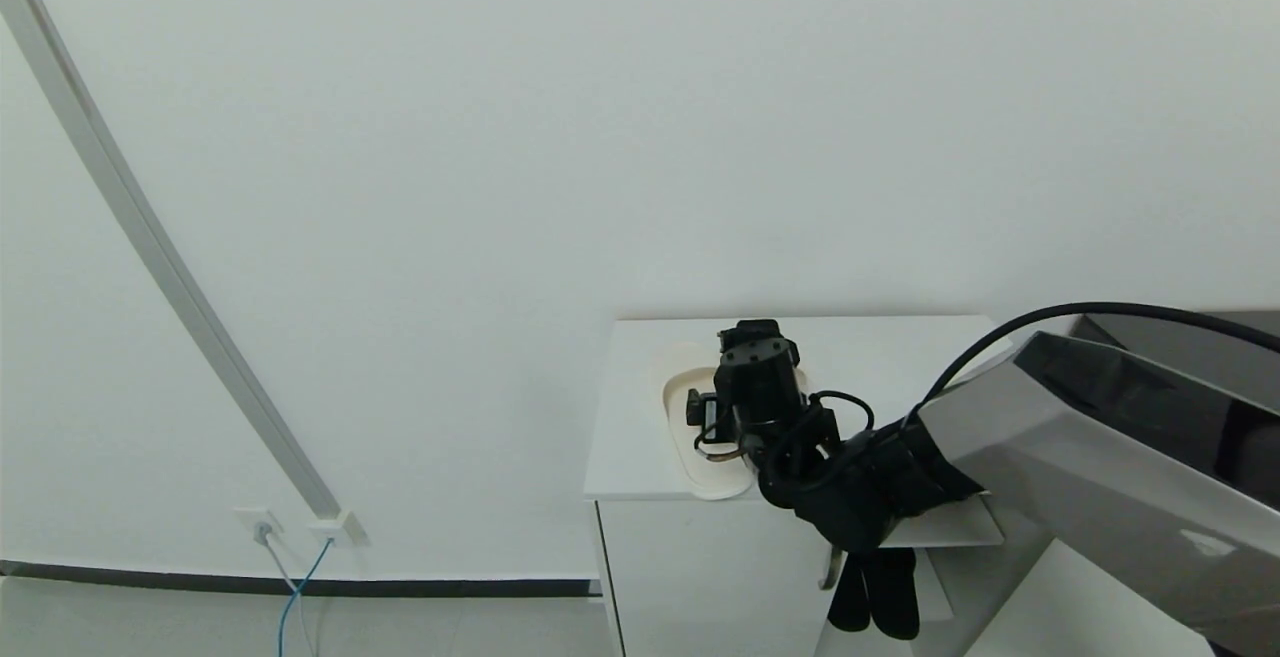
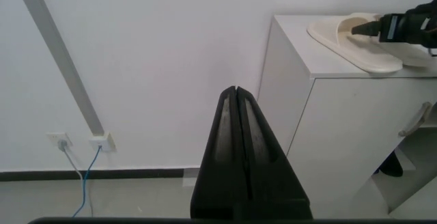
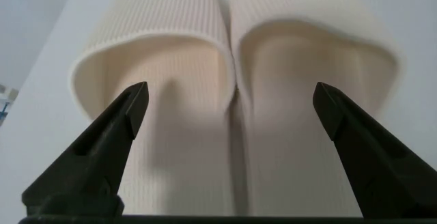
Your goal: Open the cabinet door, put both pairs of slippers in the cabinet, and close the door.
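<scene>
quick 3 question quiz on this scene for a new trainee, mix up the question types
1. True or false: the right gripper is open, with one finger on each side of the pair of cream slippers.
2. Where do the cream slippers lie? A on the floor; B on top of the cabinet; C on a chair.
3. Fill in: the left gripper has its fingers ___.
Key: 1 true; 2 B; 3 shut.

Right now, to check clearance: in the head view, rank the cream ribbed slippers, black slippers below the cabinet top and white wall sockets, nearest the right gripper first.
1. Cream ribbed slippers: flanked by the open right gripper, on the white cabinet.
2. Black slippers: lower, under the cabinet top.
3. White wall sockets: far left, low on the wall.
</scene>
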Available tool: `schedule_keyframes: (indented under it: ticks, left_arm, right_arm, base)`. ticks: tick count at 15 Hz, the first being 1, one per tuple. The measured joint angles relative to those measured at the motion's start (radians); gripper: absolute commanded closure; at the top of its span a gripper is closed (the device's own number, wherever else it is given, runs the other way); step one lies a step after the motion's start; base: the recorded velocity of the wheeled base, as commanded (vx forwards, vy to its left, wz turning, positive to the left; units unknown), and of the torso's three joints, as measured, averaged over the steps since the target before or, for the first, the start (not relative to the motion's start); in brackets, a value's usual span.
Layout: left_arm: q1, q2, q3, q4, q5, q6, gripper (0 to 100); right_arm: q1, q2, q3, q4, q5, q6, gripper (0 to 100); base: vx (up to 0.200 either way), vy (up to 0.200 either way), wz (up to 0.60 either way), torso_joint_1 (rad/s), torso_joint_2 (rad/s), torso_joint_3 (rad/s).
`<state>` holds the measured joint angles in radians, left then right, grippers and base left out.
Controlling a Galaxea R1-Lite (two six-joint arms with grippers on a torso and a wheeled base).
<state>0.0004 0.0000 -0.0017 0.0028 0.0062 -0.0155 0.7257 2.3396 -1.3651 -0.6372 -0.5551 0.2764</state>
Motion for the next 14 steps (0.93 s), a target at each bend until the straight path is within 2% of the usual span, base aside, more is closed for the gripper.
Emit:
schedule_keyframes:
  ticks: [10,11,14]
  left_arm:
    - [0.000,0.000,0.000,0.000,-0.001,0.000,100]
    - [0.000,0.000,0.000,0.000,0.000,0.000,100]
    - [0.000,0.000,0.000,0.000,0.000,0.000,100]
  right_arm:
    - [-0.030,0.101,-0.093,-0.086,0.030,-0.097,0]
    - [-0.030,0.106,-0.097,-0.087,0.038,-0.098,100]
    - [-0.030,0.113,-0.107,-0.087,0.045,-0.099,100]
  base:
    - [0.000,0.000,0.00,0.000,0.00,0.000]
    - [0.000,0.000,0.00,0.000,0.00,0.000]
    - [0.000,0.000,0.00,0.000,0.00,0.000]
